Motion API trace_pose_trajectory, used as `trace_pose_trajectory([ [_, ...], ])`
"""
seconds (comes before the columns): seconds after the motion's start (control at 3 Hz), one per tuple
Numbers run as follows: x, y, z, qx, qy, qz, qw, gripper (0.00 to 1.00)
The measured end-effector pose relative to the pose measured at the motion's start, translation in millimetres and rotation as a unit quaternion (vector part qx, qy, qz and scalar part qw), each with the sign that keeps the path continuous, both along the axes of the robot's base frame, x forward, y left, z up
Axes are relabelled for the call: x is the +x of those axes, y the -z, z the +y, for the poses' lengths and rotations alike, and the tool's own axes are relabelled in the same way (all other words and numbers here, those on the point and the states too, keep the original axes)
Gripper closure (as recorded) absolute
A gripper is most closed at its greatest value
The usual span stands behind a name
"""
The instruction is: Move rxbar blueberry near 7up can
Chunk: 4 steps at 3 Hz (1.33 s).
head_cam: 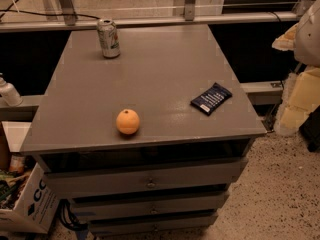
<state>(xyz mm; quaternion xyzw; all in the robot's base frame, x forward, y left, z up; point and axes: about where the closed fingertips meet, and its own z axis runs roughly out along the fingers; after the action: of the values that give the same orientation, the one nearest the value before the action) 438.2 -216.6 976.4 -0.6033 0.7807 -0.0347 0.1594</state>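
The rxbar blueberry is a dark navy wrapper with white text. It lies flat near the right edge of the grey cabinet top. The 7up can stands upright at the far left of the top, well away from the bar. My gripper shows as a pale shape at the right edge of the view. It is off the cabinet, to the right of and beyond the bar, and touches neither object.
A round orange fruit sits near the front edge, left of the bar. A white bottle stands on a ledge to the left. A cardboard box is on the floor at the lower left. My pale gripper fingers are at the right.
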Motion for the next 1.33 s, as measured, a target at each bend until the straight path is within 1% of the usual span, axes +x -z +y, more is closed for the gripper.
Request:
trace_pose_trajectory([
  [0.33,1,-1,0,0.001,-0.002,-0.008,1.0,0.0],
  [0.67,8,4,-1,0.017,-0.012,-0.028,0.9994,0.0],
  [1.0,25,14,0,0.041,-0.037,-0.049,0.9973,0.0],
  [1.33,52,30,6,0.064,-0.063,-0.055,0.9944,0.0],
])
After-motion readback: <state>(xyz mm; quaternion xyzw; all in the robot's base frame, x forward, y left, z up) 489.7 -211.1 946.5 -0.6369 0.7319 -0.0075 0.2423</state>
